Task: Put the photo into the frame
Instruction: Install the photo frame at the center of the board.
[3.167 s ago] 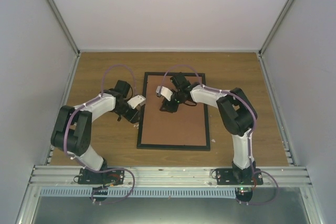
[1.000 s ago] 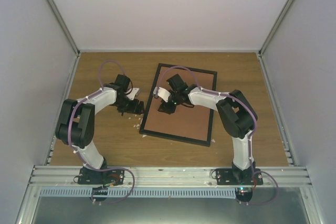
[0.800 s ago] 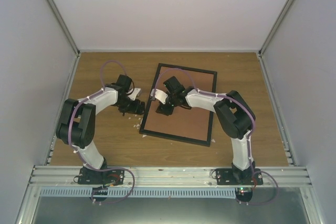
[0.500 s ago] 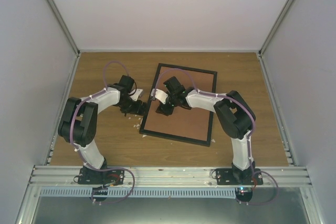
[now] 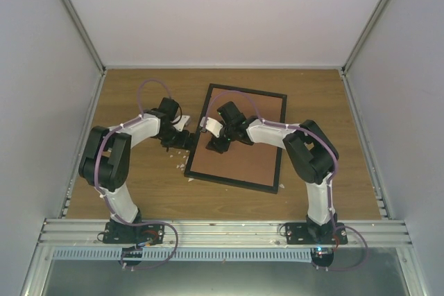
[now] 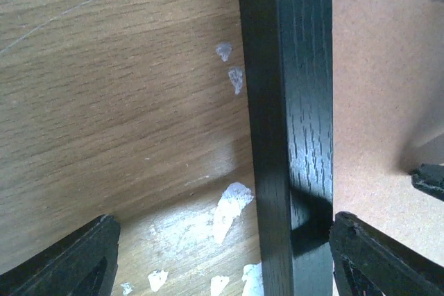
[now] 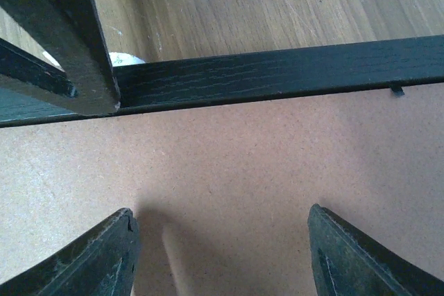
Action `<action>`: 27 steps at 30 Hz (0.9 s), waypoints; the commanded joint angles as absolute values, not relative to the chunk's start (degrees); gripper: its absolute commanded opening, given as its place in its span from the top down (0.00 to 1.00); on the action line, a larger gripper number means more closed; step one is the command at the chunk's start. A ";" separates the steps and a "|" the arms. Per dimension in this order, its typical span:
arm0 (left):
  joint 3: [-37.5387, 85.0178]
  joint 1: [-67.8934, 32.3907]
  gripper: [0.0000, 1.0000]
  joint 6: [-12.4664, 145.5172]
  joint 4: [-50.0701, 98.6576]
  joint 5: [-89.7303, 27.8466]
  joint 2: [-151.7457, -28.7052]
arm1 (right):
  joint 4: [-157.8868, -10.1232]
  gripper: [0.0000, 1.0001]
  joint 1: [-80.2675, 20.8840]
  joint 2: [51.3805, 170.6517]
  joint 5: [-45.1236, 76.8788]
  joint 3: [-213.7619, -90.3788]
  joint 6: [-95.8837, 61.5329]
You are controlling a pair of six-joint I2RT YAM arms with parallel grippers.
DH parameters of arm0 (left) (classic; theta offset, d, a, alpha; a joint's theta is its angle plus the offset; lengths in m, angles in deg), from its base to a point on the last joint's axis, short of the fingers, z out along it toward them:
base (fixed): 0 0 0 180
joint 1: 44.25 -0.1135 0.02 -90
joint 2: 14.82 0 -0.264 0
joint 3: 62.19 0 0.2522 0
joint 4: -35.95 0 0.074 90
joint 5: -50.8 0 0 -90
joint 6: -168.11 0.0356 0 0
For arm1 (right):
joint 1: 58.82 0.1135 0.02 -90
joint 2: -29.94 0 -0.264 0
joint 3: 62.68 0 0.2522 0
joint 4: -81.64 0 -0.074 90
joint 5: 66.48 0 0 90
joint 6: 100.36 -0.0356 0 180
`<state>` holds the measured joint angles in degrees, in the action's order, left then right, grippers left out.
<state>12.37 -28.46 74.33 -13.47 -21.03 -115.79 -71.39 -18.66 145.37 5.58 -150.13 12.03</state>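
The black frame (image 5: 280,145) lies face down and askew on the table, with the brown backing board (image 5: 243,157) filling it. The photo does not show in any view. My left gripper (image 5: 186,141) is open and low at the frame's left side. In the left wrist view its fingers (image 6: 66,261) straddle the left rail (image 6: 291,102), with the right finger against the rail's inner edge. My right gripper (image 5: 216,145) is open just above the backing board (image 7: 229,164), close to the same rail (image 7: 277,71). A left gripper finger (image 7: 66,32) shows at the right wrist view's top left.
White flakes (image 6: 232,209) lie on the wooden table (image 5: 139,178) beside the frame's near left corner (image 5: 187,175). Grey walls (image 5: 41,102) enclose the table on three sides. A metal rail (image 5: 222,230) runs along the near edge by the arm bases.
Since 3.2 s ago the frame has turned clockwise, its far end swinging right. In the last second my left gripper moved right onto the left rail and my right gripper shifted slightly left.
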 commanded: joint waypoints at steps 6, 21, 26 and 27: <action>10.50 -27.06 0.22 73.86 -12.03 -21.26 -119.76 | -67.90 0.33 -18.73 148.55 10.24 -147.52 12.55; 6.32 -27.14 0.26 75.81 -13.45 -21.70 -115.82 | -67.88 0.33 -19.46 149.10 9.98 -148.05 12.01; 6.31 -26.91 0.30 76.12 -13.96 -21.05 -116.04 | -67.61 0.33 -19.78 149.16 9.81 -148.19 11.85; 6.40 -26.81 0.31 76.29 -14.10 -20.86 -116.27 | -67.56 0.33 -19.79 149.13 9.80 -148.24 11.85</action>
<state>9.20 -28.26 74.25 -8.14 -19.21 -114.39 -71.50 -19.09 145.35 5.13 -150.04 11.64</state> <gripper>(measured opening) 0.700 0.670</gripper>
